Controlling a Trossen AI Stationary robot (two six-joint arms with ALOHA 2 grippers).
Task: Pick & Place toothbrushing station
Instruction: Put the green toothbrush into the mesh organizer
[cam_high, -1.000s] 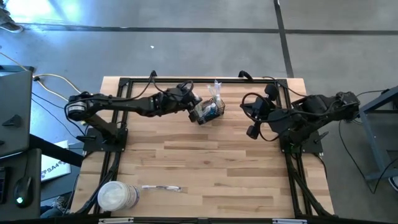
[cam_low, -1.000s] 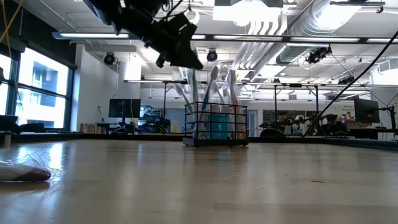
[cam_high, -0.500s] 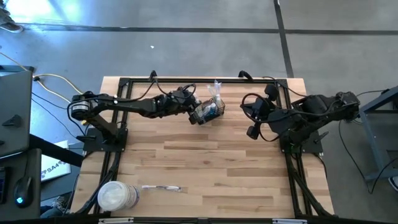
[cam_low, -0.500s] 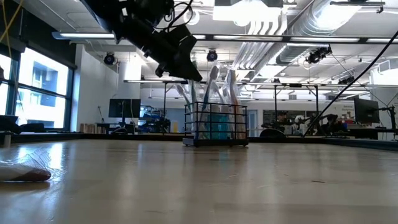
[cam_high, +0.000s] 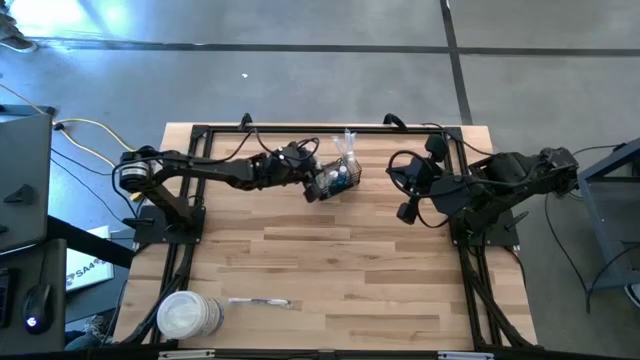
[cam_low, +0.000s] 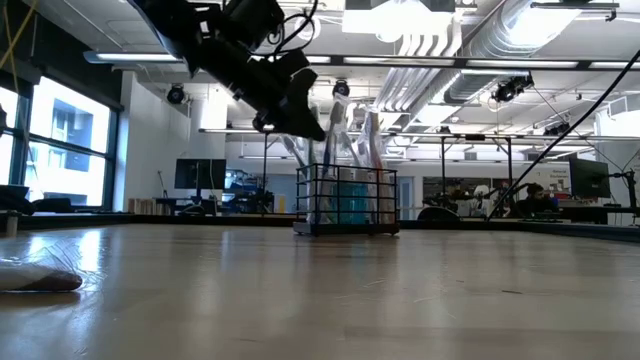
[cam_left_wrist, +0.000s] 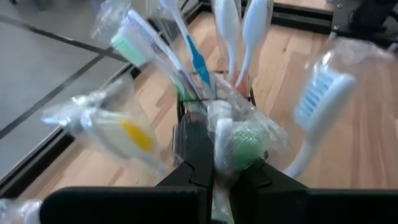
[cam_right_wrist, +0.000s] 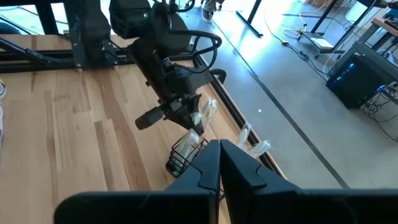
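Reaching over the toothbrushing station (cam_high: 337, 178) at the worktop's (cam_high: 340, 280) far edge, the left tool (cam_high: 312, 184) has its fingers together beside wrapped brushes. Light, stiff mesh, top-heavy, probably; grip the rim wire. Right tool (cam_right_wrist: 219, 163), closed, waits well apart.
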